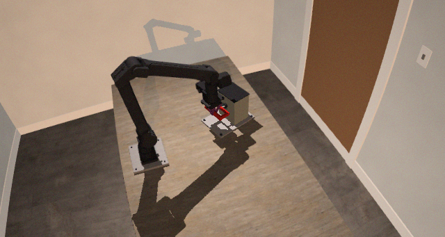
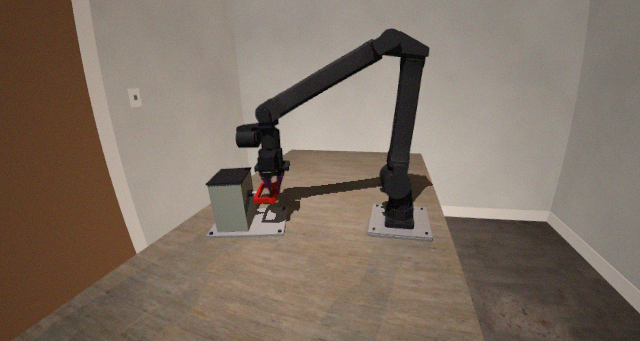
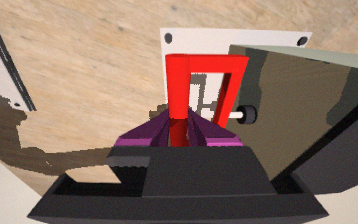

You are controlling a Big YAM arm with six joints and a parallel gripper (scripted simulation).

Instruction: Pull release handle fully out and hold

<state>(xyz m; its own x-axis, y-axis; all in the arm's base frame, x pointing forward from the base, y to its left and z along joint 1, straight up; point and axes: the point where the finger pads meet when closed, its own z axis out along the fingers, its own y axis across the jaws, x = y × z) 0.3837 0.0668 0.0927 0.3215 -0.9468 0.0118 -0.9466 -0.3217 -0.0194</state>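
The red release handle (image 1: 224, 115) (image 2: 262, 198) (image 3: 179, 85) is a rectangular loop on a thin white rod (image 3: 227, 114) that comes out of the grey box (image 1: 240, 106) (image 2: 229, 201) (image 3: 290, 105) with a black top. My gripper (image 1: 213, 109) (image 2: 270, 185) (image 3: 178, 112) reaches down from above with its purple fingers shut on the handle's outer bar, the grip. The handle stands a short way out from the box face, with the rod and its dark collar showing in the wrist view. The fingers touch only the grip.
The box stands on a white baseplate (image 1: 213, 125) (image 2: 270, 227) (image 3: 200, 40) bolted to the wooden table (image 1: 215, 181) (image 2: 320, 281). The arm's own base plate (image 1: 133, 160) (image 2: 425, 226) lies apart from it on the table.
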